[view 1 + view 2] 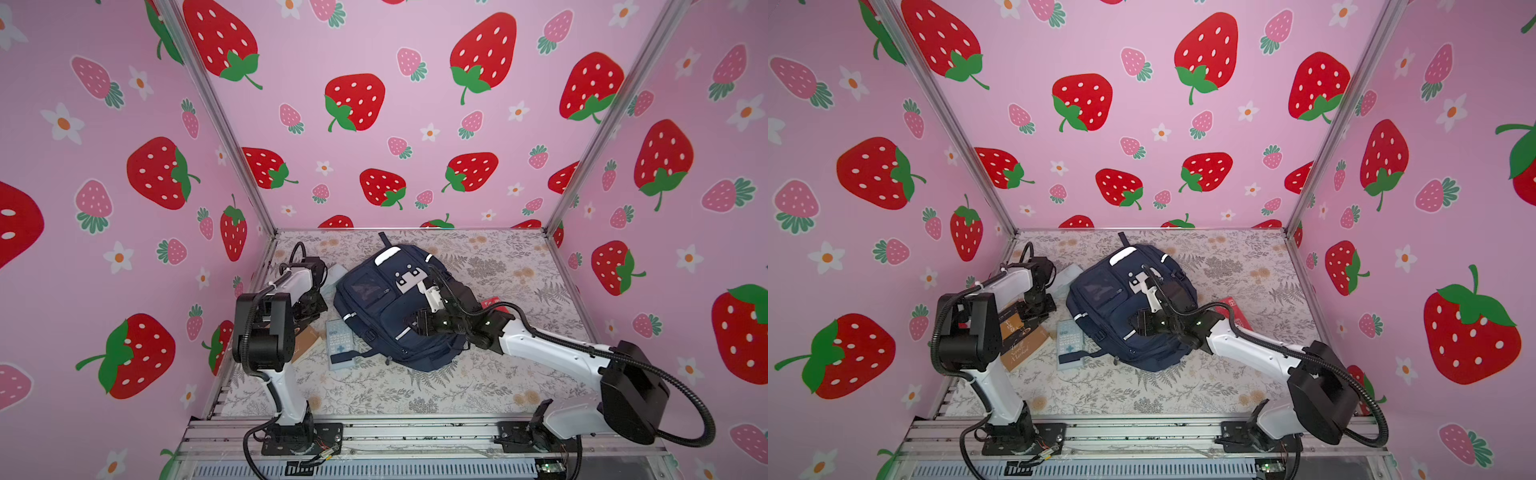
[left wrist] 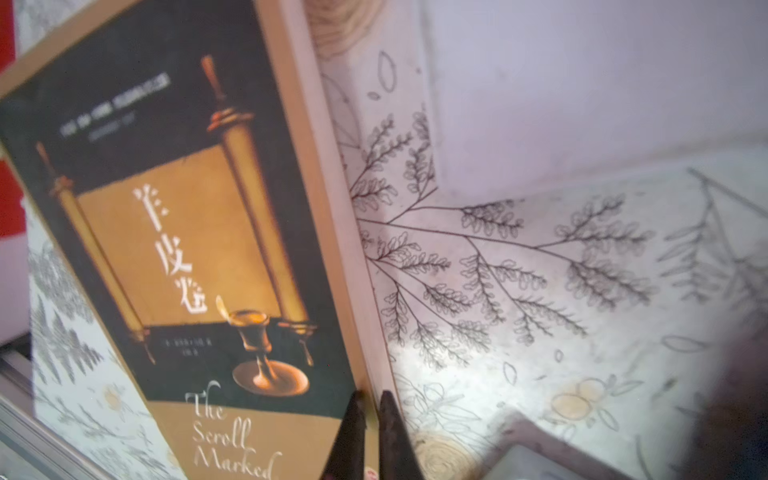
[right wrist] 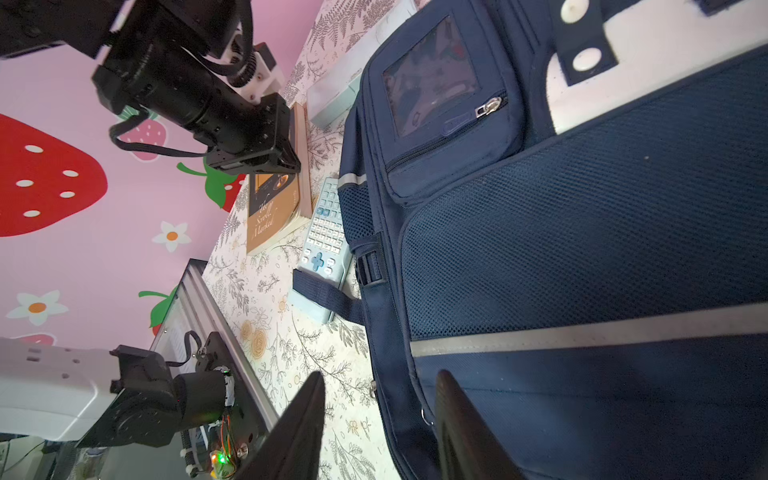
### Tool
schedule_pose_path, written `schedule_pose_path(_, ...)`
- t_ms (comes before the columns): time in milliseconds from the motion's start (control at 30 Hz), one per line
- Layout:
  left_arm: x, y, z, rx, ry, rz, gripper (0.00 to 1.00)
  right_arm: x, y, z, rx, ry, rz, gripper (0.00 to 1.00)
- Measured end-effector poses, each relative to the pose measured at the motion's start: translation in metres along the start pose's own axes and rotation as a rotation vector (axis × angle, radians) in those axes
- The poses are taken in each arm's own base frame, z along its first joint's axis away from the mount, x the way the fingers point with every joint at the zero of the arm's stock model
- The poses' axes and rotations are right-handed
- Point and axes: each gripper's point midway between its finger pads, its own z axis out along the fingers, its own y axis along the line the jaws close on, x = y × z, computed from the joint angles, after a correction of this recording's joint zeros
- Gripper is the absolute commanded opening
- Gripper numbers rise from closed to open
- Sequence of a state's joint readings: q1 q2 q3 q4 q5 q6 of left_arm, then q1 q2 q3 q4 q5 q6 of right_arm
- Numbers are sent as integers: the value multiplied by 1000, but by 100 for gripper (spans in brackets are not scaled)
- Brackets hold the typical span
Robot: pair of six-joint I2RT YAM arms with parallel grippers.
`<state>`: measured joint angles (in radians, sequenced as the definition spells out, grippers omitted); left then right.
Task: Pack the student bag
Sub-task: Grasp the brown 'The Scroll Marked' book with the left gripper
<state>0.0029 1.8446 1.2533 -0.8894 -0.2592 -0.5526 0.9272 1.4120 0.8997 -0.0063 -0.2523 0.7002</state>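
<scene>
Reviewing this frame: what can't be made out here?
- Left gripper: tips lost under its own wrist in both top views; wrist view leaves unclear whether it pinches the book cover.
- Red item: mostly covered by the right arm in both top views.
- Book's small print: blurred in the left wrist view.

Bright, even, diffuse light; soft shadows. Top views bowed at edges. Left wrist view blurred.

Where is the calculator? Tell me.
In both top views the calculator lies left of centre, between the book and the bag, a bag strap across its near end.
</scene>
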Motion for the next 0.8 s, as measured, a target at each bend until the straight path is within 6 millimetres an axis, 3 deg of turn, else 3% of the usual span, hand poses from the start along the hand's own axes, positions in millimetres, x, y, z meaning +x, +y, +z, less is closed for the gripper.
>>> schedule_pose_path(300,18,14,-19,12,-52,-23,0,-5,1,-7,4,-21,-2,46)
schedule_pose_path(400,24,18,-23,15,-63,-25,49,-4,2,-7,1,-19,-1,45)
schedule_pose_path(433,24,18,-24,16,-66,-25,55,-4,2,-7,-2,-18,-1,45)
schedule_pose_path(600,24,16,-27,-8,-91,-9,66,-4,5,-7,-20,-24,-1,45)
schedule_pose_path(800,37,-5,-34,-66,-144,118,71,3,0,-4,-17,-10,5,45)
